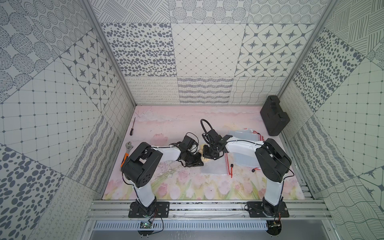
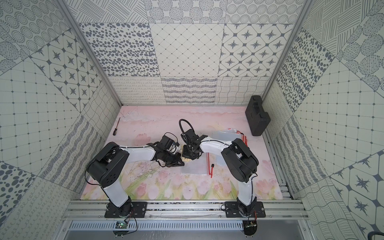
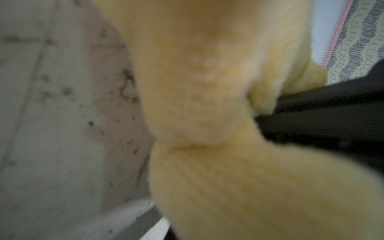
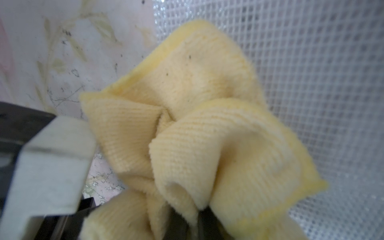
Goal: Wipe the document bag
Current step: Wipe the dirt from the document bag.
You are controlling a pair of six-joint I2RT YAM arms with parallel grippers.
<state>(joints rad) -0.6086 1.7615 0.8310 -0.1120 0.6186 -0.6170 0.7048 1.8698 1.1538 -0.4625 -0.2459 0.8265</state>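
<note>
Document bag flat; right fingers clamp yellow cloth, left fingers seemingly too.

You see the cloth as soft yellow fabric, with a fine ribbed weave and a fuzzy nap along its edges. The document bag beneath it looks like clear, slightly glossy plastic with a white mesh grid inside. The tabletop has a matt printed surface, scuffed and scratched toward the middle. At the far right corner, the case is matt black moulded plastic. By the left edge, the wrench has a bare metal head. The rail along the near edge is dull, ridged metal.
</note>
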